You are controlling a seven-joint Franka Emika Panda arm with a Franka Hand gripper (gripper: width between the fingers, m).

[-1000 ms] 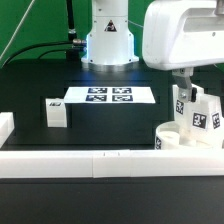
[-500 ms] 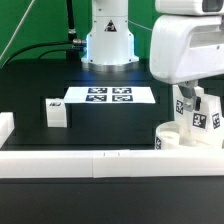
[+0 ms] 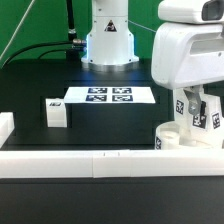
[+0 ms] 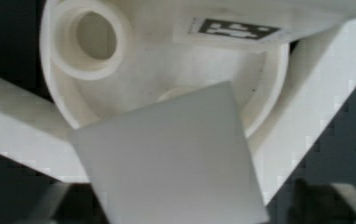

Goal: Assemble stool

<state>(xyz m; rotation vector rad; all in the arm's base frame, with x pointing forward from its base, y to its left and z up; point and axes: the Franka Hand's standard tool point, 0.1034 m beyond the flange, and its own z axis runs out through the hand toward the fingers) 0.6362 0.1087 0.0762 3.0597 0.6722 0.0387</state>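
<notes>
The arm's bulky white wrist (image 3: 186, 52) hangs at the exterior view's right, with the gripper (image 3: 192, 102) pointing straight down. White stool plastic (image 4: 166, 150) fills most of the wrist view. The jaws stand open.

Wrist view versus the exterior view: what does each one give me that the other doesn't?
Only the wrist view: a close look at a round socket hole in a white stool part, with a square tag near it. Only the exterior view: the loose leg sitting apart toward the exterior view's left, the marker board, the border rail, and the gripper low over the seat. Both: tagged white stool plastic at the gripper. The wrist view shows that the gripper is open.
</notes>
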